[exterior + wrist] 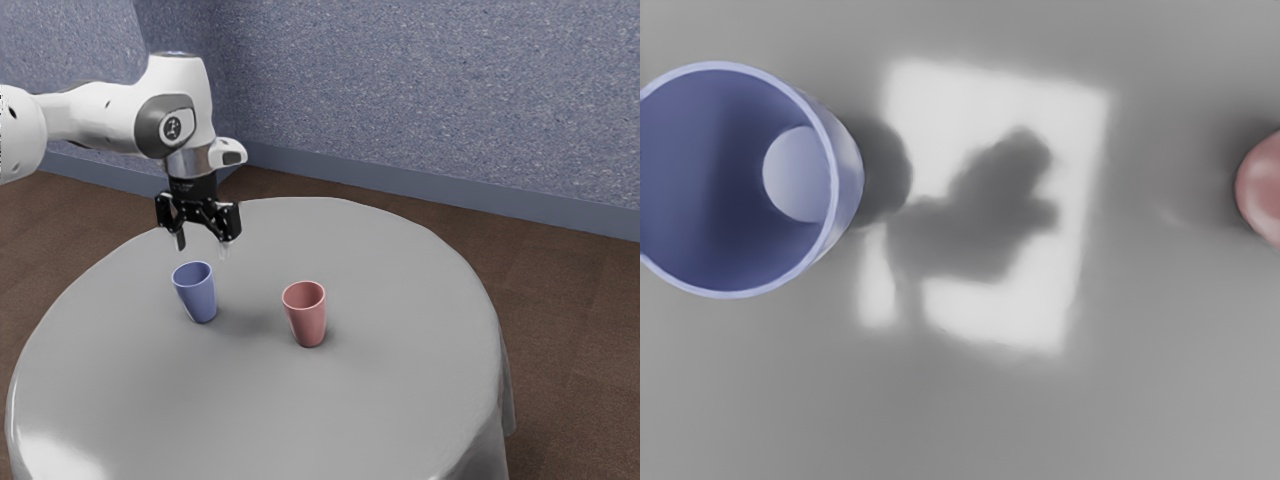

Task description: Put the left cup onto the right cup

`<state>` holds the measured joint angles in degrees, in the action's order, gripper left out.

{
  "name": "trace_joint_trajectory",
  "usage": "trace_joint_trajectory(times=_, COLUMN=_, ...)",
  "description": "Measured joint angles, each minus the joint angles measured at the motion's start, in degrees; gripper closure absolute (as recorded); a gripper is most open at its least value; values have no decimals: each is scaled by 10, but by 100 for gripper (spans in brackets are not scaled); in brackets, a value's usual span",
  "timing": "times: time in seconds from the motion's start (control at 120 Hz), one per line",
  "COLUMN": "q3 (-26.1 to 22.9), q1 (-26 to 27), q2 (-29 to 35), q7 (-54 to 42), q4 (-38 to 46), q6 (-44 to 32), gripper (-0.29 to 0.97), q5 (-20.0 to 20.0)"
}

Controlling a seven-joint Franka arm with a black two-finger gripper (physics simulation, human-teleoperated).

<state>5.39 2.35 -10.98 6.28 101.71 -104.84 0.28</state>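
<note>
You get soft even light in exterior view, faint shadows toward its right of blue cup [195,291] and pink cup [304,313], sheen on table [420,330] edge, wrist view has bright square patch [940,110], dark shadow [985,225] across it

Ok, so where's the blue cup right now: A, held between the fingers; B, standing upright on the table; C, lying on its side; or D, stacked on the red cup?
B: the blue cup stands upright on the table, apart from the red cup, and the open fingers hang above it, touching nothing.
</note>
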Motion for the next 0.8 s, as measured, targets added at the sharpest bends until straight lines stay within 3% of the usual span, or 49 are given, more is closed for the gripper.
trace_joint_trajectory(times=0.8, q3=22, q1=-3, q2=-57, q7=-5, q4=-14, q6=-32, gripper=17, q5=0)
